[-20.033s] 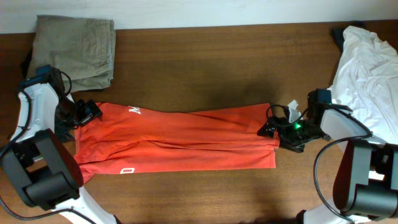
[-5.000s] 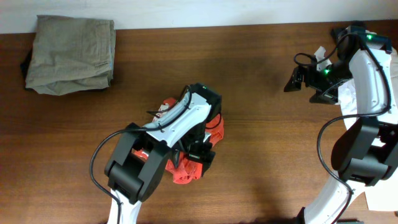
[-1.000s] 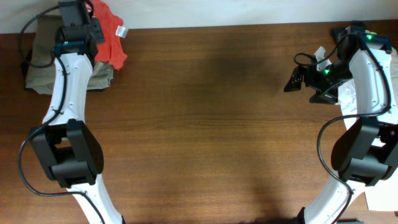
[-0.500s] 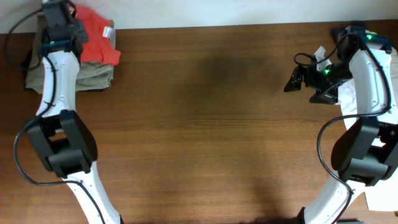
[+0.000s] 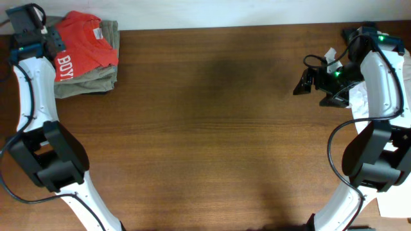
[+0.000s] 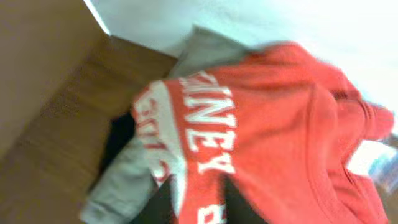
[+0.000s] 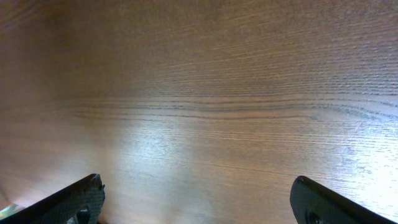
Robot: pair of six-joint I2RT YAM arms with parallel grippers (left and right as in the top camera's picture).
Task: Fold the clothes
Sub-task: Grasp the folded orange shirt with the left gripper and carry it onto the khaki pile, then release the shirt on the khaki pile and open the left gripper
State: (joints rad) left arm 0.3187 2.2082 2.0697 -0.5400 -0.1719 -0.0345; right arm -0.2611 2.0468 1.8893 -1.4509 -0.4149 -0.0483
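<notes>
Wooden surface (image 5: 212, 128): one folded orange-red T-shirt (image 5: 83, 46), white lettering up, atop one khaki garment (image 5: 90, 80); right end effector (image 7: 198, 202) spread; left end effector (image 5: 52, 42) partly closed.

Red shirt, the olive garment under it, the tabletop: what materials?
Red shirt: soft knit fabric, likely cotton, matte; it drapes in soft folds, with white printed lettering. Olive garment: heavier woven cloth, maybe twill, matte, creased. Tabletop: wood or wood-look laminate, dark brown with visible grain, slight sheen in the right wrist view.
</notes>
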